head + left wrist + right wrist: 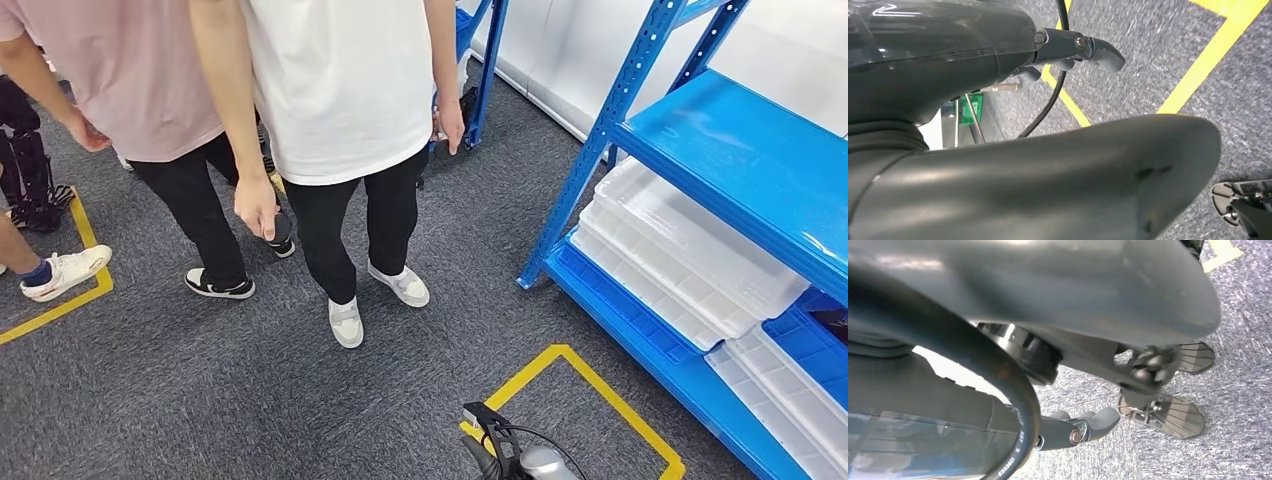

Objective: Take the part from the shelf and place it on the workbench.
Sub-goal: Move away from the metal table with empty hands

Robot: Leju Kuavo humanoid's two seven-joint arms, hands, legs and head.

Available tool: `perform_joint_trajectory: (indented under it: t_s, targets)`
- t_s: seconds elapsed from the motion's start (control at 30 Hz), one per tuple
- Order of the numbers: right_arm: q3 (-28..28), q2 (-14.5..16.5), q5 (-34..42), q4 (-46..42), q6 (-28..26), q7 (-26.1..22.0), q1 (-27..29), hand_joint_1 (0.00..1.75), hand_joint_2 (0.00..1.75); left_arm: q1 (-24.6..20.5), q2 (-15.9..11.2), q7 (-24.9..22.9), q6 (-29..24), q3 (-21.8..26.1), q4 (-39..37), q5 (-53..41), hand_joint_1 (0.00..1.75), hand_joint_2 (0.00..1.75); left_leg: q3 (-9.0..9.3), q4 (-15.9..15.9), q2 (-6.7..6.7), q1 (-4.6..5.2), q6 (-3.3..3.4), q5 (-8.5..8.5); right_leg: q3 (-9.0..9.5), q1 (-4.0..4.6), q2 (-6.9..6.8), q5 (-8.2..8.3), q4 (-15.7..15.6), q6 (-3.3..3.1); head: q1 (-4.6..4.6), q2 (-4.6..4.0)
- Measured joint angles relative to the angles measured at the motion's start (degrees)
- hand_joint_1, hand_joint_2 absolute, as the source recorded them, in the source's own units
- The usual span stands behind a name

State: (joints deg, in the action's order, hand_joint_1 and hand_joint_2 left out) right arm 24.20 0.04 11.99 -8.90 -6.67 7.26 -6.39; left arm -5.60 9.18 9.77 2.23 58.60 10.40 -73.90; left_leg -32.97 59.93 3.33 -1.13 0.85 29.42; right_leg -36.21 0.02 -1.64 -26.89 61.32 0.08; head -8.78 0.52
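A blue steel shelf (pixel 700 130) with perforated uprights stands at the right of the head view, its painted decks smooth and glossy. On the lower deck lie stacked white plastic trays (pixel 690 255), shallow, rectangular and ribbed, their long sides running along the deck's front edge; a blue bin (pixel 815 345) sits beside them near the deck's right end, with something dark just showing inside it. Which of these is the part to be taken cannot be told.

The floor is grey, coarse-textured carpet (pixel 200 400) marked with yellow tape squares (pixel 580 375). Two people stand on it, between the camera and the far wall: one in a white shirt and black trousers (pixel 345 100), one in a pink shirt (pixel 140 70), the first in pale trainers, the second in black-and-white ones.

The left hand (pixel 1073 50) hangs over the carpet beside a yellow line, its grey fingers slightly curled with nothing in them. The right hand (pixel 1083 425) hangs likewise above the carpet, fingers loosely bent, holding nothing. A black cable (pixel 1013 405) crosses in front of it.
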Motion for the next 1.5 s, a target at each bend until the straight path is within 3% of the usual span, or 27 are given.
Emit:
perform_joint_trajectory:
  t_s: [0.07, 0.13, 0.2, 0.3, 0.37, 0.43, 0.5, 0.57, 0.6, 0.63, 0.7, 0.77, 0.83, 0.87, 0.9, 0.93, 1.0, 1.03, 1.1, 1.17, 1.2, 1.23, 1.3, 1.37, 1.4, 1.43, 1.5]
  targets:
    - [0.0, 0.0, 0.0, 0.0, 0.0, 0.0, -0.1, 0.0, 0.0, 0.0, 0.0, 0.0, 0.0, 0.0, 0.0, 0.0, 0.0, 0.0, 0.14, -0.1, 0.86, 0.19, -0.48, 0.2, 1.12, 0.72, -1.24, 0.11, -2.5, -0.34, 0.03, 0.0]
    - [0.0, 0.0, 0.0, 0.0, 0.0, 0.0, 0.0, 0.0, 0.0, 0.0, 0.0, 0.0, 0.0, 0.0, 0.0, 0.0, 0.0, 0.0, 0.41, -0.2, 1.54, 0.22, -1.07, 0.43, 1.14, 0.69, -0.4, 0.17, -2.9, -0.62, 0.08, 0.0]
    - [0.0, -0.1, 0.0, 0.0, -0.1, 0.0, 0.2, 0.0, 0.0, -0.2, 0.0, 0.0, 0.0, 0.0, 0.0, 0.0, 0.0, 0.0, 0.1, 1.3, 0.33, 0.07, -1.52, 1.68, 1.59, 0.3, 0.49, 0.28, -3.4, -1.13, 0.13, 0.0]
    - [-0.1, 0.0, 0.0, 0.0, -0.1, 0.0, 0.1, 0.0, 0.0, -0.1, 0.0, 0.1, 0.0, 0.0, 0.0, 0.0, 0.0, 0.0, -4.49, 11.4, -2.56, -0.03, -1.67, 6.42, 2.17, 0.12, 1.88, 0.17, -3.5, -1.87, 0.21, 0.0]
    - [-0.1, 0.1, 0.0, 0.0, -0.1, 0.0, 0.1, 0.0, 0.0, 0.1, 0.0, 0.0, 0.0, 0.0, 0.0, 0.0, 0.0, 0.0, -7.01, 15.8, -3.06, -0.01, -1.7, 7.14, 2.43, 0.15, 3.1, 0.07, -3.5, -2.0, 0.23, 0.0]
    - [-0.1, 0.1, 0.0, 0.0, -0.1, 0.0, 0.2, 0.0, 0.0, 0.1, 0.0, 0.0, 0.0, 0.0, 0.0, 0.0, 0.0, 0.0, -5.65, 11.8, -3.41, -0.11, -1.62, 3.8, 2.74, 0.12, 4.39, -0.05, -3.4, -1.94, 0.24, 0.0]
    - [-0.1, 0.1, 0.0, 0.0, -0.1, 0.0, 0.1, 0.0, 0.0, 0.1, 0.0, 0.0, 0.0, 0.0, 0.0, 0.0, 0.0, 0.0, -2.5, 4.2, -5.44, -0.36, -1.57, 0.18, 2.81, 0.15, 5.6, -0.32, -3.1, -1.58, 0.25, 0.0]
    - [-0.1, 0.2, 0.0, 0.0, -0.1, 0.0, 0.1, 0.0, 0.0, 0.1, 0.0, 0.4, 0.0, 0.0, 0.0, 0.0, 0.0, 0.0, -1.06, 0.6, -7.2, -0.46, -1.52, -0.86, 2.48, 0.14, 6.57, -0.44, -2.8, -1.08, 0.3, 0.0]
    - [-0.1, 0.2, 0.0, 0.0, -0.1, 0.0, 0.2, 0.0, 0.0, 0.1, 0.0, 0.6, 0.0, 0.0, 0.0, 0.0, 0.0, 0.0, -1.02, 0.4, -7.29, -0.36, -1.44, -0.79, 2.28, 0.09, 6.97, -0.39, -2.8, -0.85, 0.33, 0.0]
    - [-0.1, 0.1, 0.0, 0.0, -0.1, 0.0, 0.3, 0.0, 0.0, 0.1, 0.0, 0.7, 0.0, 0.0, 0.0, 0.0, 0.0, 0.0, -1.01, 0.3, -6.79, -0.33, -1.19, -0.89, 2.14, -0.03, 7.33, -0.36, -2.8, -0.61, 0.34, 0.0]
    - [0.0, 0.1, 0.0, 0.0, -0.1, 0.0, 0.6, 0.0, 0.0, 0.1, 0.0, 0.0, 0.0, 0.0, 0.0, 0.1, 0.0, 0.0, -0.79, -0.1, -5.81, -0.35, -0.6, -1.08, 1.5, -0.08, 6.12, -1.13, -1.7, -0.18, 0.22, 0.0]
    - [0.0, 0.0, 0.0, 0.0, -0.2, 0.0, 0.5, 0.0, 0.0, 0.1, 0.0, -0.5, 0.0, 0.0, 0.0, 0.1, 0.0, 0.0, -0.6, -0.4, -4.57, -0.4, -0.11, -1.1, -1.14, -0.19, 3.8, -3.93, 3.5, 0.13, 0.03, 0.0]
    - [0.0, 0.0, 0.0, 0.0, -0.2, 0.0, 0.4, 0.0, 0.0, 0.2, 0.0, -0.5, 0.0, 0.0, 0.0, 0.1, 0.0, 0.0, -0.54, -0.4, -3.21, -0.36, 0.12, -0.94, -5.14, -0.51, 2.88, -6.83, 11.1, 0.39, -0.04, 0.0]
    - [0.0, 0.0, 0.0, 0.0, -0.2, 0.0, 0.4, 0.0, 0.0, 0.3, 0.0, -0.5, 0.0, 0.0, 0.0, 0.1, 0.0, 0.0, -0.47, -0.4, -2.6, -0.36, 0.16, -0.84, -6.33, -0.66, 2.73, -7.06, 13.2, 0.51, -0.04, 0.0]
    - [0.0, 0.0, 0.0, 0.0, -0.2, 0.0, 0.5, 0.0, 0.0, 0.3, 0.0, -0.5, 0.0, 0.0, 0.0, 0.1, 0.0, 0.0, -0.36, -0.4, -2.03, -0.38, 0.14, -0.71, -6.34, -0.76, 2.56, -6.15, 12.9, 0.6, -0.04, 0.0]
    - [0.0, 0.0, 0.0, 0.0, -0.2, 0.0, 0.6, 0.0, 0.0, 0.3, 0.0, -0.5, 0.0, 0.0, 0.0, 0.1, 0.0, 0.0, -0.18, -0.4, -1.53, -0.4, 0.06, -0.57, -5.16, -0.81, 2.28, -4.36, 10.4, 0.62, -0.04, 0.0]
    - [0.0, 0.0, 0.0, 0.0, -0.2, 0.0, 0.5, 0.0, 0.0, 0.2, 0.0, -0.5, 0.0, 0.0, 0.0, 0.1, 0.0, 0.0, 0.25, -0.4, -0.67, -0.36, -0.27, -0.24, -1.08, -0.58, 0.29, -0.67, 2.3, 0.47, -0.05, 0.0]
    - [0.0, 0.0, 0.0, 0.0, -0.2, -0.1, 0.4, 0.0, 0.0, 0.2, 0.0, -0.5, 0.0, 0.0, 0.0, 0.1, 0.0, 0.0, 0.39, -0.4, -0.29, -0.25, -0.52, -0.08, 0.42, -0.27, -0.71, 0.19, -0.7, 0.35, -0.03, 0.0]
    - [0.0, 0.0, 0.0, 0.0, -0.2, -0.1, 0.2, 0.0, 0.0, 0.2, 0.0, -0.5, 0.0, 0.0, 0.0, 0.1, 0.0, 0.0, 0.64, -0.5, 0.55, 0.01, -1.08, 0.17, 1.34, 0.35, -1.56, 0.17, -2.8, 0.17, 0.02, 0.0]
    - [0.0, 0.0, 0.0, 0.0, -0.2, -0.1, 0.4, 0.0, 0.0, 0.1, 0.0, -0.5, 0.0, 0.0, 0.0, 0.1, 0.0, 0.0, 1.07, -0.6, 0.99, -0.02, -1.76, 0.51, 1.51, 0.28, -0.53, 0.24, -3.2, -0.16, 0.04, 0.01]
    - [0.0, 0.0, 0.0, 0.0, -0.2, -0.1, 0.5, 0.0, 0.0, 0.1, 0.0, -0.6, 0.0, 0.0, 0.0, 0.1, 0.0, 0.0, 1.03, 0.0, 0.34, -0.12, -1.99, 1.06, 1.76, 0.07, -0.07, 0.28, -3.5, -0.46, 0.05, 0.01]
    - [0.0, 0.0, 0.1, 0.0, -0.2, -0.1, 0.6, 0.0, 0.0, 0.1, 0.0, -0.5, 0.0, 0.0, 0.0, 0.1, 0.0, 0.0, 0.39, 1.8, -0.62, -0.23, -2.16, 2.24, 2.05, -0.16, 0.37, 0.31, -3.7, -0.83, 0.09, 0.01]
    - [-0.1, 0.1, 0.1, 0.0, -0.2, -0.1, 0.5, 0.0, 0.0, 0.1, 0.0, -0.5, 0.0, 0.0, 0.0, 0.1, 0.0, 0.0, -2.75, 8.7, -2.59, -0.25, -2.23, 5.75, 2.45, -0.29, 1.3, 0.22, -3.8, -1.42, 0.16, 0.0]
    - [-0.1, 0.2, 0.1, 0.0, -0.2, -0.1, 0.4, 0.0, 0.0, 0.3, 0.0, -0.4, 0.0, 0.0, 0.0, 0.1, 0.0, 0.0, -6.14, 15.2, -3.09, -0.2, -2.27, 7.76, 2.68, -0.24, 2.46, 0.11, -3.8, -1.63, 0.19, 0.0]
    - [-0.1, 0.3, 0.1, 0.0, -0.2, -0.1, 0.5, 0.0, 0.0, 0.4, 0.0, -0.4, 0.0, 0.0, 0.0, 0.1, 0.0, 0.0, -6.66, 15.7, -3.15, -0.22, -2.28, 7.15, 2.81, -0.23, 3.09, 0.05, -3.8, -1.65, 0.19, 0.0]
    - [-0.1, 0.3, 0.1, 0.0, -0.2, -0.1, 0.5, 0.0, 0.0, 0.4, 0.0, -0.5, 0.0, 0.0, 0.0, 0.1, 0.0, 0.0, -6.14, 14.0, -3.24, -0.31, -2.27, 5.47, 2.97, -0.24, 3.76, -0.04, -3.7, -1.62, 0.19, 0.0]
    - [-0.1, 0.3, 0.1, 0.0, -0.2, -0.1, 0.5, 0.0, 0.0, 0.4, 0.0, -0.6, 0.0, 0.0, 0.0, 0.1, 0.0, 0.0, -3.12, 6.5, -4.68, -0.66, -2.27, 1.23, 3.2, -0.27, 4.98, -0.34, -3.5, -1.3, 0.19, 0.0]
